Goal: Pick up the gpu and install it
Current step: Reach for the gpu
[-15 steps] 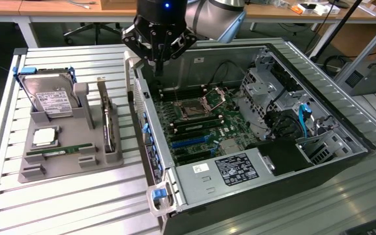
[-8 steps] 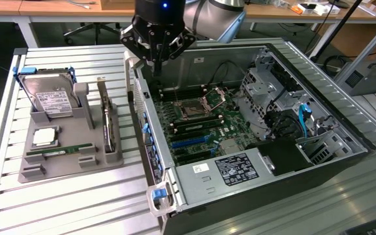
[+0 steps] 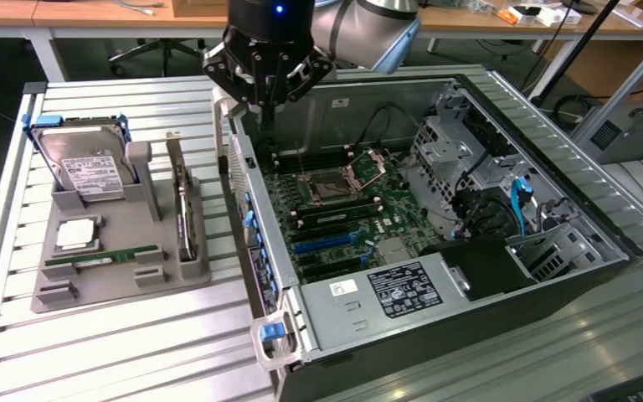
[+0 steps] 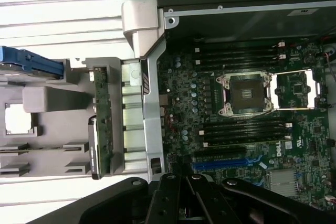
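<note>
gpu [image 3: 184,211] stands on edge in the grey holder tray [image 3: 130,228], outside the case on the exterior view's left, untouched. It's thin, tall and propped only by the tray's slotted posts. My read: an off-centre pinch or a sideways nudge would tilt it or jam it in the slot.

Memory stick [image 3: 104,255] and hard drive [image 3: 81,163] share the tray, so a wide approach could clip them.

Case side wall [image 3: 244,197] rises just beside the tray, between card and motherboard [image 3: 338,213]. A low carry across would likely catch that rim.

Gripper [image 3: 264,109] hangs over the far end of that wall, not over the card, fingers pressed together on nothing. Dropping like that would ram a top edge rather than straddle it.

Further in, the blue slot [image 3: 324,240] sits tight among neighbouring slots, with the open CPU socket [image 3: 327,186] close by. A skewed card risks scraping the board or half-seating.
</note>
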{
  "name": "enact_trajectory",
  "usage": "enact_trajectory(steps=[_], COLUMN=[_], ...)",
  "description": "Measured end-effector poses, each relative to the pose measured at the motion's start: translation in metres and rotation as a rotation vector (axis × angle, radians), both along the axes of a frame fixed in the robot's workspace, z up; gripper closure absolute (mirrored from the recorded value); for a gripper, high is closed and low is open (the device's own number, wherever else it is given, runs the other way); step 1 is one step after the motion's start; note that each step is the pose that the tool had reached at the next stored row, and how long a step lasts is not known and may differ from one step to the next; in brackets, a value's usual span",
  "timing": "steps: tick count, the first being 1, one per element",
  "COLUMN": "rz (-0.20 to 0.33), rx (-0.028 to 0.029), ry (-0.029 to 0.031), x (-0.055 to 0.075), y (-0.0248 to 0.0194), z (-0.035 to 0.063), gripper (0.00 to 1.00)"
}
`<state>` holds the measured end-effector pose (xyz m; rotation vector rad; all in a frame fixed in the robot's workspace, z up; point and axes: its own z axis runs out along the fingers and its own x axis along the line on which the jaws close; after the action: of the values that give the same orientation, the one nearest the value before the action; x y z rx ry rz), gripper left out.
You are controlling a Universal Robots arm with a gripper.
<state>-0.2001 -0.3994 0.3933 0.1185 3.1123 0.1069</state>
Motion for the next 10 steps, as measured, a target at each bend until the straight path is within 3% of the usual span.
enact_trajectory(steps=[10], rz=[0.000], rx=[0.0000], ry=[0.0000], x=[-0.0033], y=[0.0000], z=[0.0000], gripper=[0.89])
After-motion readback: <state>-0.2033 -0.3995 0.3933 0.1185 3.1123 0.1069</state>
